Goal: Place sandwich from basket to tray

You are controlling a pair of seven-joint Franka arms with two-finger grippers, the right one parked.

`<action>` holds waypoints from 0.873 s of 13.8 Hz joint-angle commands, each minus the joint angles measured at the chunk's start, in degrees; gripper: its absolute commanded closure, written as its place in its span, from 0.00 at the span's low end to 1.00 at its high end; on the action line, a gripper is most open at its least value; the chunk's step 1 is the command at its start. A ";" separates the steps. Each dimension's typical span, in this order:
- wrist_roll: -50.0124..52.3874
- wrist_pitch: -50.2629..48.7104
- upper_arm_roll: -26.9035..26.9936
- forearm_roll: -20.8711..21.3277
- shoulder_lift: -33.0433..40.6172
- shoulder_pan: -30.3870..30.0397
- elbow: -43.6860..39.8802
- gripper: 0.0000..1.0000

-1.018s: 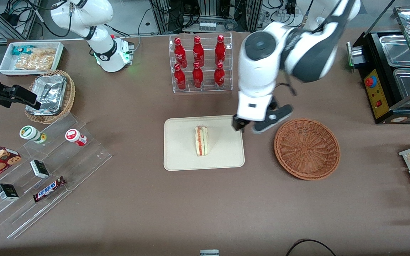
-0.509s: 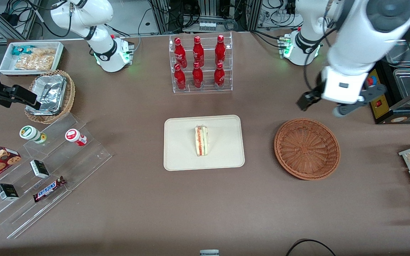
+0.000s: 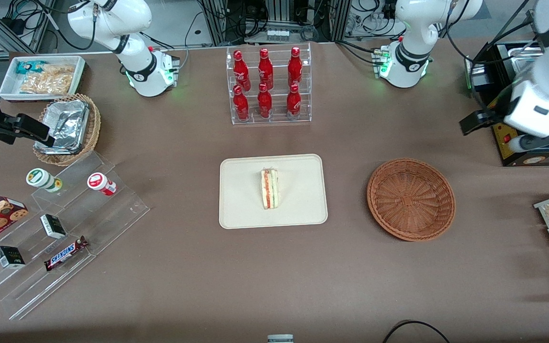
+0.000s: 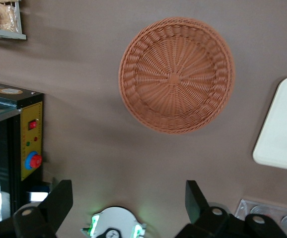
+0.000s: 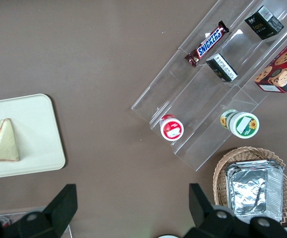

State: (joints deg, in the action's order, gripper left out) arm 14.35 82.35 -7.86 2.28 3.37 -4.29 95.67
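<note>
Gripper: fingers spread wide, nothing between them; raised over bare table at the right edge of the front view, just beside the black appliance.
Fingers: two dark pads well apart, with brown tabletop showing in the gap.
Black appliance: upper right of the front view, yellow panel with red buttons facing the table's middle.
Basket: round reddish-brown wicker, right of centre in the front view, empty; open tabletop all round its rim; nearer the front camera than the gripper.
Tray: cream rectangle with rounded corners at the frame's centre, well apart from the basket, bare table between them.
Sandwich: lies on the tray near its middle, filling edge up, clear of the rim on every side.
Bottle rack: clear stand of red bottles, upper centre, farther from the front camera than the tray, with a strip of table between.
Table: brown cloth; broad open stretch across the lower frame.
</note>
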 commanded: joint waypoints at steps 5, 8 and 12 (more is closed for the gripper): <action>-6.71 0.97 -0.92 -3.69 -2.65 -1.52 -5.12 0.00; -6.79 1.84 -0.84 -3.77 -3.54 0.07 -6.90 0.00; -9.34 3.52 -0.75 -2.99 -4.95 0.42 -7.96 0.00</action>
State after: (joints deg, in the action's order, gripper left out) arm 6.22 86.06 -8.94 -0.65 -0.71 -4.22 89.52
